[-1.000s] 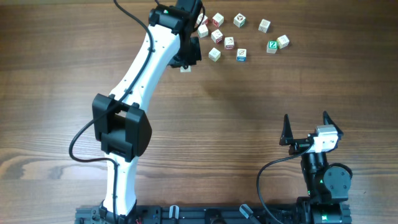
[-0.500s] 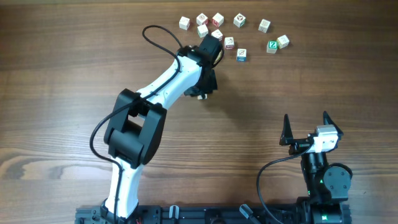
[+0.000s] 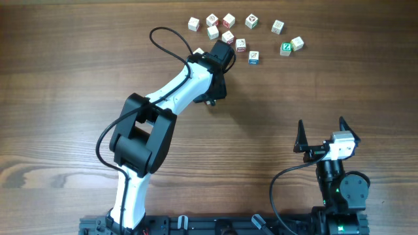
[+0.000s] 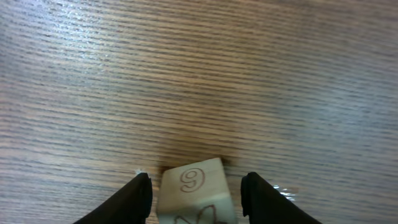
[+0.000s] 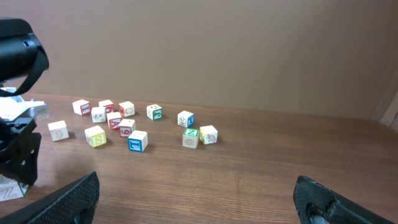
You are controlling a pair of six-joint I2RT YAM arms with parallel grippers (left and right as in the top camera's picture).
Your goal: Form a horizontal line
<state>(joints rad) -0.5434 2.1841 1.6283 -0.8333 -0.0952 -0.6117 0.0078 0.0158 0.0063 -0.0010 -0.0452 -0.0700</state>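
Observation:
My left gripper (image 3: 212, 98) is low over the table just below the scattered cubes. In the left wrist view its fingers (image 4: 196, 177) stand on either side of a whitish cube (image 4: 198, 190) with a red-brown "9" mark, with a thin gap on each side. The cube sits on the wood and also shows in the right wrist view (image 5: 9, 189). No row of three touching cubes shows in any view. My right gripper (image 3: 321, 132) is open and empty at the near right, over bare wood in its own view (image 5: 196, 180).
Several loose letter cubes lie scattered at the far edge, among them a green Z cube (image 3: 285, 47), a blue-marked cube (image 3: 253, 57) and a plain one (image 3: 193, 24). The same cluster shows in the right wrist view (image 5: 127, 127). A brown wall stands behind the table.
The left arm has swung from the far cube cluster toward the table's middle, carrying the cube. It has barely moved in the last half second. The right arm has not moved.

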